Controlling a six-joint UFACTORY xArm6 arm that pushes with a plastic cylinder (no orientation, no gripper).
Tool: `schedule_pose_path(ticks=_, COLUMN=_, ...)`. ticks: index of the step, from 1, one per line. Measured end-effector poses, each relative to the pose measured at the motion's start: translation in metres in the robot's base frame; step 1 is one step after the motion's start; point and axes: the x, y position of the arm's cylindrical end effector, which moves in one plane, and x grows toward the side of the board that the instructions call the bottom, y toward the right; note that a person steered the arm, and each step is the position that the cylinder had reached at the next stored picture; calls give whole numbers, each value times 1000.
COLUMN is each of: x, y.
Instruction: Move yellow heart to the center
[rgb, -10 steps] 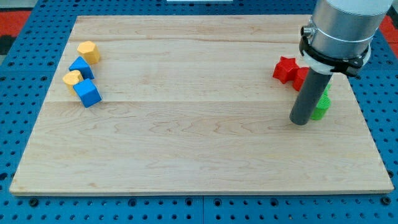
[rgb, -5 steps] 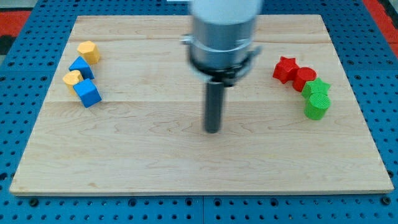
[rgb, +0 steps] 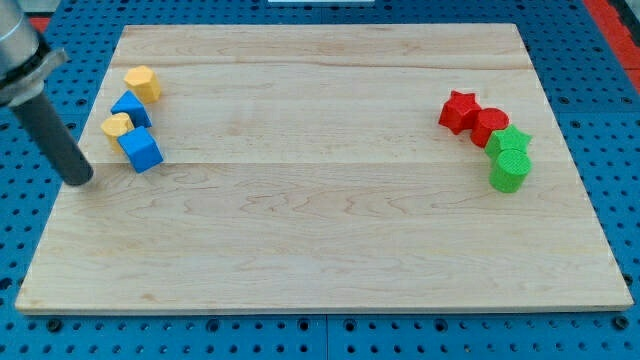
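The yellow heart (rgb: 116, 125) lies near the board's left edge, wedged between two blue blocks: a blue block (rgb: 130, 107) above it and a blue cube (rgb: 140, 149) below it. A yellow hexagon block (rgb: 143, 83) sits above these. My tip (rgb: 78, 180) rests at the board's left edge, to the lower left of the blue cube and the yellow heart, apart from both.
On the view's right stand a red star (rgb: 458, 110), a red block (rgb: 489, 126), a green star (rgb: 510, 139) and a green cylinder (rgb: 509, 170), touching in a chain. The wooden board (rgb: 320, 240) lies on a blue pegboard.
My tip has swept from the right side by the green blocks, across the middle, to the board's left edge. No block has moved.
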Motion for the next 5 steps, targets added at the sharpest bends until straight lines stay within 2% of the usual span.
schedule_pose_path(ticks=2, x=-44, y=-20)
schedule_pose_path(ticks=5, x=-52, y=73)
